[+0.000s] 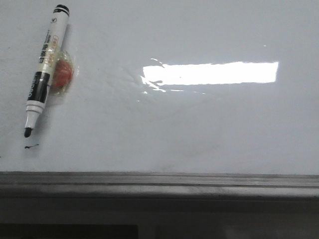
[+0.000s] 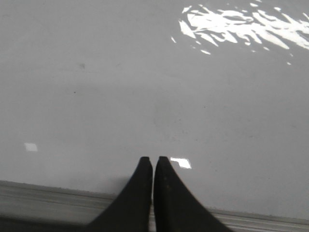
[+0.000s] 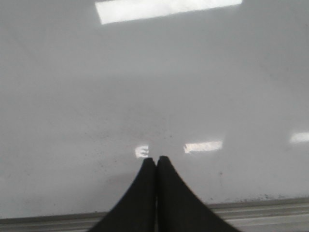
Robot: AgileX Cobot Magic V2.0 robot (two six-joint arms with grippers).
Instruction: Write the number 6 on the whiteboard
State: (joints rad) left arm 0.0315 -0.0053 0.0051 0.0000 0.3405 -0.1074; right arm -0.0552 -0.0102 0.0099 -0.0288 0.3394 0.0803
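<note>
The glossy whiteboard (image 1: 199, 124) fills the front view, with a bright rectangular light reflection and a grey metal edge rail (image 1: 159, 180) along its near side. No number 6 shows on it, only a tiny black smudge (image 1: 31, 147) at the left. A black-and-white marker (image 1: 46, 64) lies uncapped on the board at the far left, tip toward the rail, with a red lump (image 1: 63, 73) taped to it. My left gripper (image 2: 153, 159) is shut and empty over the board (image 2: 145, 87) near the rail. My right gripper (image 3: 156, 159) is shut and empty over the board (image 3: 154, 87). Neither gripper shows in the front view.
The grey rail shows under the fingers in the left wrist view (image 2: 43, 203) and the right wrist view (image 3: 270, 208). A dark band lies below the rail in the front view.
</note>
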